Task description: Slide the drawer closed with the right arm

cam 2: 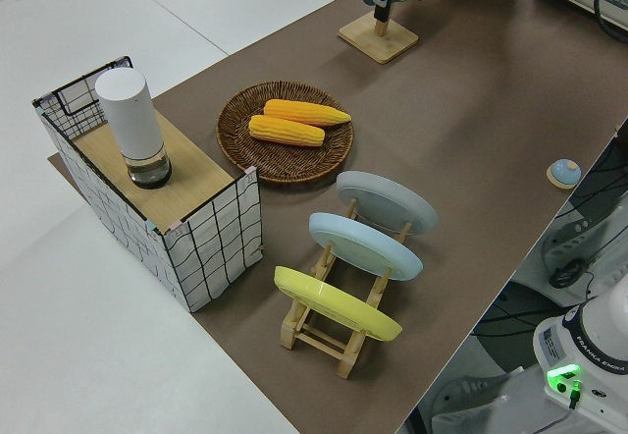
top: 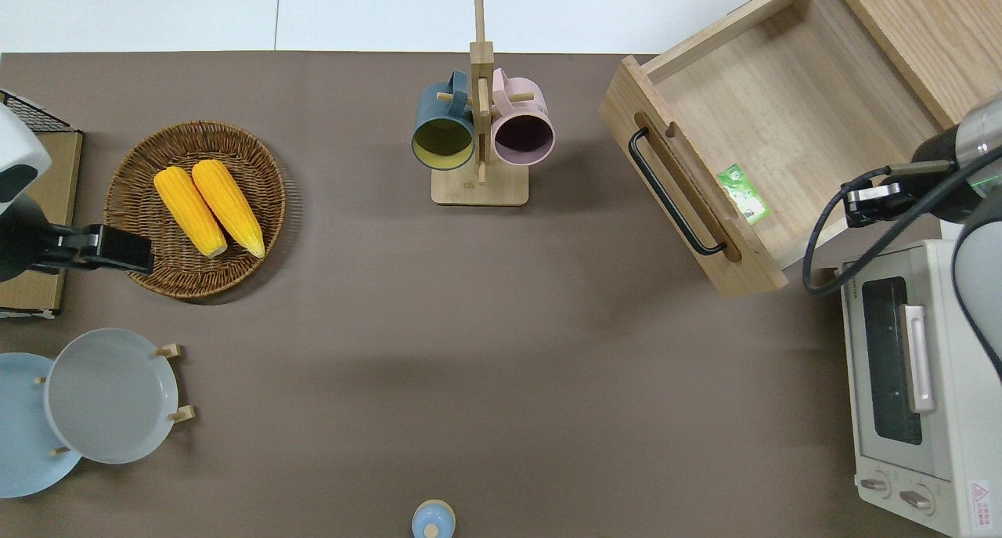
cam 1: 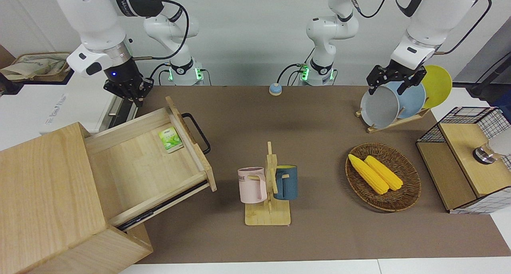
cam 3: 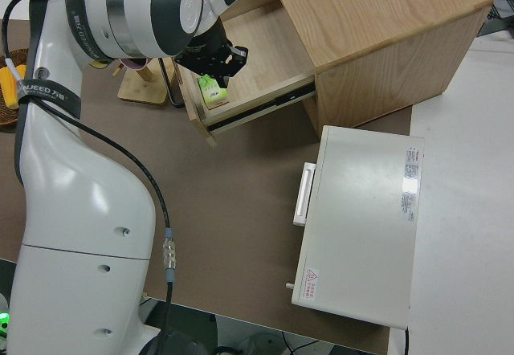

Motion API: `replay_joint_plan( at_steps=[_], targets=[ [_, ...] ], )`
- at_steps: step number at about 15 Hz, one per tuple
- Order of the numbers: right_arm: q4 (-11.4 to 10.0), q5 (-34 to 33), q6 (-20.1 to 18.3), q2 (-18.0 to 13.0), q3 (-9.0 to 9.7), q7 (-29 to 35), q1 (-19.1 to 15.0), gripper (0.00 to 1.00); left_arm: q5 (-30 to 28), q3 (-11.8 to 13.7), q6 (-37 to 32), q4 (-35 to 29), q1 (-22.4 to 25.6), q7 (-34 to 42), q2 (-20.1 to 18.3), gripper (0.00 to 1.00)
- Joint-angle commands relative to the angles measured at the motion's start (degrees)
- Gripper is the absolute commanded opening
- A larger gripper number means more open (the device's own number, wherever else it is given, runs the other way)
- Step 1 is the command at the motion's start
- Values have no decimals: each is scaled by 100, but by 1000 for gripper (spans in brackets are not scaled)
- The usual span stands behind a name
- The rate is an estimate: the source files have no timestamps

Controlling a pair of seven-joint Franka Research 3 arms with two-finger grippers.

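Observation:
The drawer (cam 1: 139,162) stands pulled far out of the light-wood cabinet (cam 1: 44,194) at the right arm's end of the table. Its black bar handle (cam 1: 197,132) faces the table's middle. A green packet (cam 1: 170,139) lies inside, close to the drawer front. My right gripper (cam 1: 135,98) is shut and empty. It hangs over the drawer's side wall nearer to the robots, apart from the handle. In the overhead view (top: 783,115) the drawer shows open and my wrist hides the fingers. The right side view shows the gripper (cam 3: 229,62) above the packet (cam 3: 213,91). My left gripper (cam 1: 387,89) is parked.
A white toaster oven (top: 916,389) stands beside the drawer, nearer to the robots. A mug rack (cam 1: 269,186) with two mugs stands mid-table. A basket (cam 1: 407,198) of corn, a plate rack (cam 1: 393,102), a wire-mesh cabinet (cam 1: 467,158) and a small bell (cam 1: 275,89) are there too.

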Motion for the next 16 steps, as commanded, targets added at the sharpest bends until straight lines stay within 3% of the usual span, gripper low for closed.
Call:
replay_joint_plan(
  at_steps=[1, 3, 5, 7, 16],
  targets=[
    [-6, 9, -95, -247, 25, -123, -29, 0, 98, -37, -113, 149, 22, 56, 65, 993],
    [11, 9, -86, -291, 16, -106, -12, 0, 98, -37, -113, 149, 22, 56, 65, 993],
    [160, 9, -86, -282, 33, 34, 32, 0, 98, -37, -113, 149, 22, 56, 65, 993],
    [187, 9, -69, -282, 130, 323, 41, 0, 98, -37, -113, 149, 22, 56, 65, 993],
    [213, 0, 45, -221, 139, 2591, 1367, 0, 98, -37, -113, 149, 22, 56, 65, 993]
  ],
)
